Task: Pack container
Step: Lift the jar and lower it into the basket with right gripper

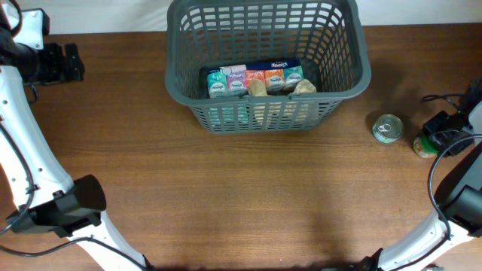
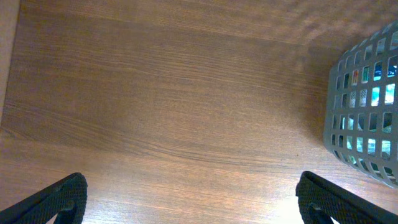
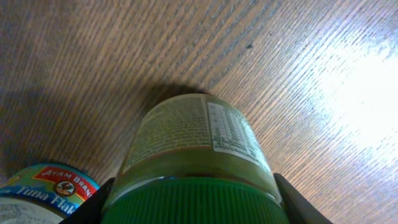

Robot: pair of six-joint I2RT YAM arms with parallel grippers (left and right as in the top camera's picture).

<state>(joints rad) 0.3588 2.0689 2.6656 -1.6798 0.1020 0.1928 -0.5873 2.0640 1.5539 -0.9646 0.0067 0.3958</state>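
The dark grey slotted basket (image 1: 263, 114) stands at the back centre of the table. Its corner shows at the right of the left wrist view (image 2: 364, 106). Inside it lies a row of colourful small cartons (image 1: 256, 79). My right gripper (image 1: 440, 135) is at the right edge of the table. Its fingers (image 3: 196, 199) press both sides of a green-lidded jar (image 3: 186, 137), which also shows in the overhead view (image 1: 425, 147). My left gripper (image 1: 75, 62) is open and empty at the far left, over bare wood (image 2: 193, 199).
A round tuna can (image 1: 388, 129) stands on the table just left of the jar, also in the right wrist view (image 3: 43, 186). Black cables (image 1: 440, 98) trail near the right arm. The arm bases sit at the front edge, well in from the corners.
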